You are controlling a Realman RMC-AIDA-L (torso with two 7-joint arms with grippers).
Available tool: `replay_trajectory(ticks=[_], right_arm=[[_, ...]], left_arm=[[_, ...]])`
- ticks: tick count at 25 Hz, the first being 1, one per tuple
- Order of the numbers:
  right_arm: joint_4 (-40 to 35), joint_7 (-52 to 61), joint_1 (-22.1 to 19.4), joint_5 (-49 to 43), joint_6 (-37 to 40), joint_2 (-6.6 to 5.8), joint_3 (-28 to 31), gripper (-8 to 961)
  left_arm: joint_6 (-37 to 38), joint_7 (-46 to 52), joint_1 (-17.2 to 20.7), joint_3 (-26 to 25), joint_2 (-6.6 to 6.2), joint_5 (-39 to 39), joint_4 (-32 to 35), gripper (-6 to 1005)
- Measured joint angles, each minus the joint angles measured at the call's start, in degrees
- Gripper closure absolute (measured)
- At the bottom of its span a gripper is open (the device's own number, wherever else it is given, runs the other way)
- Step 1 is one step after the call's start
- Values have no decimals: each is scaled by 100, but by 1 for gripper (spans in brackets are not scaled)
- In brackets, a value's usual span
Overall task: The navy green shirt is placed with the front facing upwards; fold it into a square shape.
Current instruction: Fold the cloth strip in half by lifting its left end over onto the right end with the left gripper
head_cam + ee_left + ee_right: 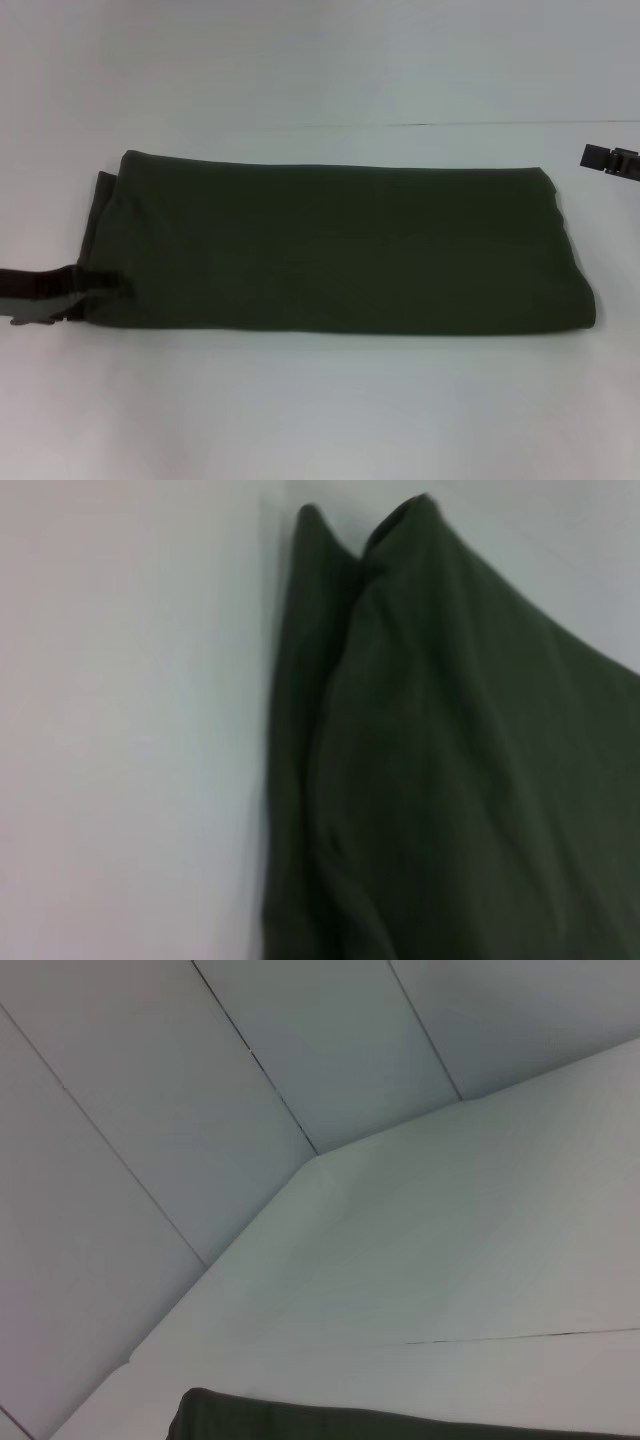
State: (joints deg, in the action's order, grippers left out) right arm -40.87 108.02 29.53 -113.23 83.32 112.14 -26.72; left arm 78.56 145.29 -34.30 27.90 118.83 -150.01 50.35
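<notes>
The navy green shirt lies folded into a wide rectangle on the white table, plain green side up. No lettering or collar shows. My left gripper is at the shirt's front left corner, low on the table and touching the cloth's edge. The left wrist view shows the shirt's layered left edge close up, with two folded layers side by side. My right gripper is at the far right, raised and apart from the shirt. The right wrist view shows only a strip of the shirt's edge.
The white table extends around the shirt on all sides. A thin seam runs across the table behind the shirt. White wall panels stand beyond the table.
</notes>
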Motion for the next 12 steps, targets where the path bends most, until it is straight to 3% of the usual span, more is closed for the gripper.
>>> replay_trajectory(ticks=[12], right_arm=[[0, 0, 0, 3, -34, 5, 9, 37]], left_arm=[[30, 12, -53, 58, -63, 10, 33, 116]])
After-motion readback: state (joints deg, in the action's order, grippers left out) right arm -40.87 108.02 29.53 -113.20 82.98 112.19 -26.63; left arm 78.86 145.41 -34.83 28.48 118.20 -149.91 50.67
